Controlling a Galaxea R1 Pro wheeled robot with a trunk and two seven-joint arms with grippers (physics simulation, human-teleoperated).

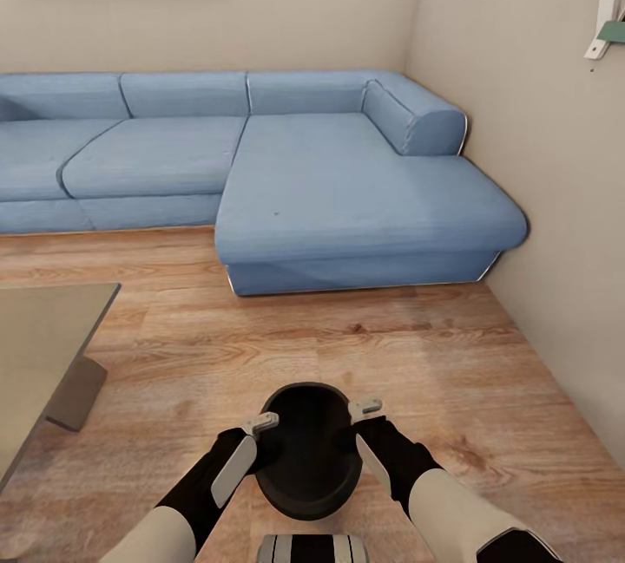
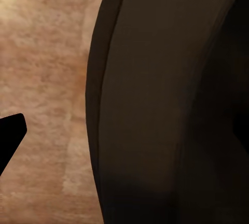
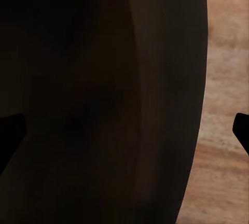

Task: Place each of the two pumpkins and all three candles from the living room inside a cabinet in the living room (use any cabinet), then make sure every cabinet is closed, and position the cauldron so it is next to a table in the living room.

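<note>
The black cauldron (image 1: 308,450) sits low in the head view, just in front of my trunk and over the wood floor. My left gripper (image 1: 260,424) is at its left rim and my right gripper (image 1: 365,411) at its right rim. Both stand open against the pot. In the left wrist view the cauldron's dark wall (image 2: 171,105) is very close, with one fingertip (image 2: 10,138) beside it. In the right wrist view the cauldron wall (image 3: 104,99) lies between the wide-apart fingertips (image 3: 10,133). A corner of the grey table (image 1: 43,329) is at the left.
A blue corner sofa (image 1: 347,190) stretches across the far side against the wall. A beige wall (image 1: 564,242) runs along the right. Open wood floor (image 1: 347,346) lies between me, the sofa and the table's slanted leg (image 1: 78,394).
</note>
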